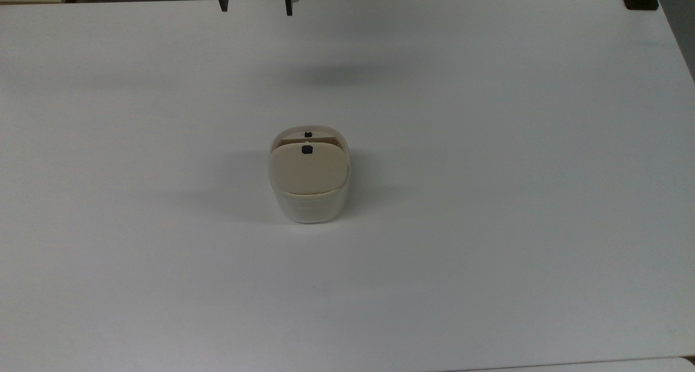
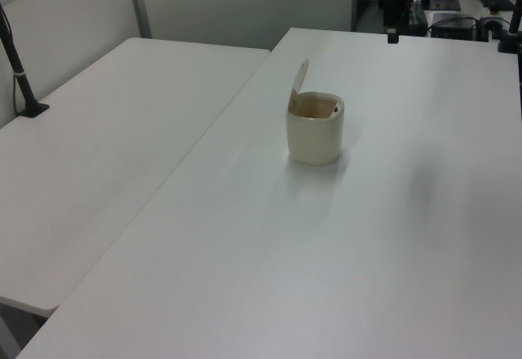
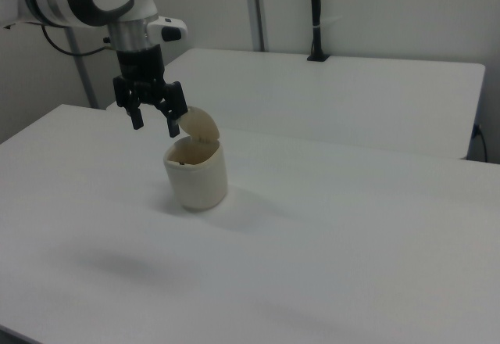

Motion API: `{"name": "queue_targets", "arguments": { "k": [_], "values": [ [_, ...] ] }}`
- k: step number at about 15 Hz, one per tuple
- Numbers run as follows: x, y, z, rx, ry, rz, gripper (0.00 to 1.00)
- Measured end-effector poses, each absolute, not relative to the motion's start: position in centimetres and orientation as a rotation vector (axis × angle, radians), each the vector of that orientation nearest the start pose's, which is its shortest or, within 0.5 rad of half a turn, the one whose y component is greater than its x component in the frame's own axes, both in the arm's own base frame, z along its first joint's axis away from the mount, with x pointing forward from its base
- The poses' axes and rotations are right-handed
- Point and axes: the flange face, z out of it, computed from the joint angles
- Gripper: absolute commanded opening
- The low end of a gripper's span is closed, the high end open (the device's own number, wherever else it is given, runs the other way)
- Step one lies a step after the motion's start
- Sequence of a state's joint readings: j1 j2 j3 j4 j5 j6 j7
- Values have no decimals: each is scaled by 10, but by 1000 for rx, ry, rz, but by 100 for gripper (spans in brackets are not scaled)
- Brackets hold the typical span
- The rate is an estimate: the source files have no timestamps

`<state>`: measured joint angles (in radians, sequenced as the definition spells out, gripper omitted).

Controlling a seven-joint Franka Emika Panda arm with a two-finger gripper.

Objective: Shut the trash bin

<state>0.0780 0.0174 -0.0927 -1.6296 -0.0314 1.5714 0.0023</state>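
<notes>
worktop (image 1: pixel 488 252): you have bare white surface nearest the camera, with the trash bin standing on it around the middle.
trash bin (image 1: pixel 309 193): cream body, upright; in the left view it sits well out on the worktop.
lid (image 1: pixel 308 171): raised on its hinge and standing nearly upright, so the mouth is uncovered; a small black mark shows near its free edge in the top view.
hand (image 1: pixel 255 5): your two fingers are spread apart and grip nothing.
hand to bin: in the top view the hand hangs at the far edge, well apart from the bin, with no contact.
step: by my reading you are at the approach, closing not yet begun.
next move: you likely need to reach the back of the raised lid and push it down over the mouth, gently so the light bin does not tip.
</notes>
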Motion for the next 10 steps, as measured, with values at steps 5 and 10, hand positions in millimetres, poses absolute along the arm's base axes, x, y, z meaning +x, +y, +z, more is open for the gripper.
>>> {"name": "queue_targets", "arguments": {
  "k": [5,10],
  "values": [
    [559,-8,584,-3172,-8,119,33],
    [571,-1,586,-3124,-148,-1,0]
  ]
}}
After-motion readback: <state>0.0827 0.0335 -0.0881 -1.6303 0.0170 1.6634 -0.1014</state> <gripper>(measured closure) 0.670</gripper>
